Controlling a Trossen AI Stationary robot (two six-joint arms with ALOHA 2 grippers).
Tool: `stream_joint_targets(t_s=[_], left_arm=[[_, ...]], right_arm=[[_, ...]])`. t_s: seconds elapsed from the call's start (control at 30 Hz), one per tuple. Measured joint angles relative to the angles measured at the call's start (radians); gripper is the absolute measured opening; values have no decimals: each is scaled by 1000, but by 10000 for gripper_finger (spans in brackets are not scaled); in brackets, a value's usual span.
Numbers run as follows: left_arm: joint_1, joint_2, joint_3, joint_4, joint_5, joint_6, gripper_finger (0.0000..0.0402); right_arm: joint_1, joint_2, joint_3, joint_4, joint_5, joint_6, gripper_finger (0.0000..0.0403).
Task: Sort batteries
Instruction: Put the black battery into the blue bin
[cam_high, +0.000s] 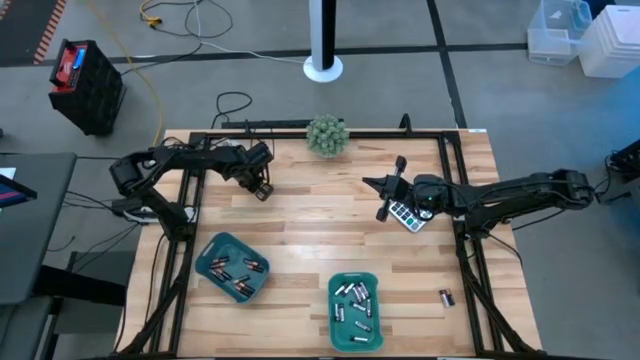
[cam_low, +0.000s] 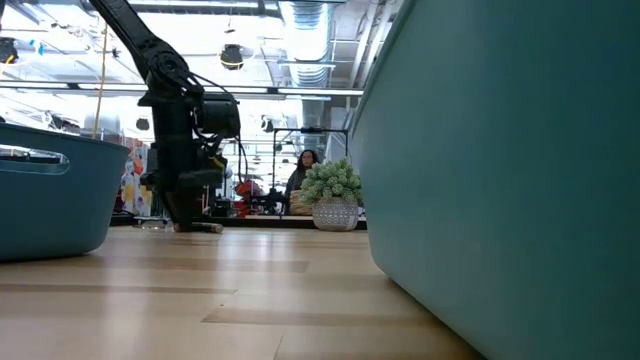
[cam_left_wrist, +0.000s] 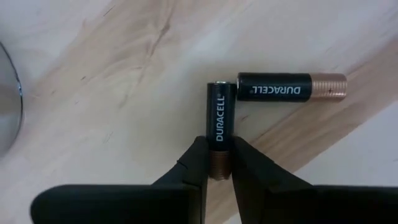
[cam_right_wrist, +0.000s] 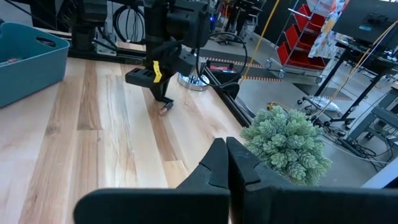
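Note:
Two dark batteries with coppery ends lie on the wood at the table's far left. One battery (cam_left_wrist: 219, 115) lies between the fingers of my left gripper (cam_left_wrist: 217, 169), which points down and is shut on it. The other battery (cam_left_wrist: 291, 87) lies at a right angle to it, just past its dark end. My right gripper (cam_high: 385, 196) hovers shut and holds nothing, near the table's middle right, beside a grey calculator (cam_high: 408, 216). More batteries lie in two teal trays (cam_high: 232, 268) (cam_high: 355, 312). My left gripper pinches the battery's coppery end (cam_left_wrist: 219, 163) between its two fingers (cam_left_wrist: 193, 167), one on each long side. The fingers come from above, pointing down, and lie across the battery. The battery lies flat on the table.
A small potted plant (cam_high: 327, 135) stands at the far edge's middle. Two loose batteries lie side by side near the front right. Bare wood stretches between the trays and the left gripper. A black frame rail (cam_high: 455, 200) borders the table.

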Motion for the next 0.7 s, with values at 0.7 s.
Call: stream_joint_targets(t_s=[0.7], left_arm=[[-91, -462, 9, -10, 60, 185, 40]], right_arm=[[0, 0, 0, 0, 1, 0, 4]])
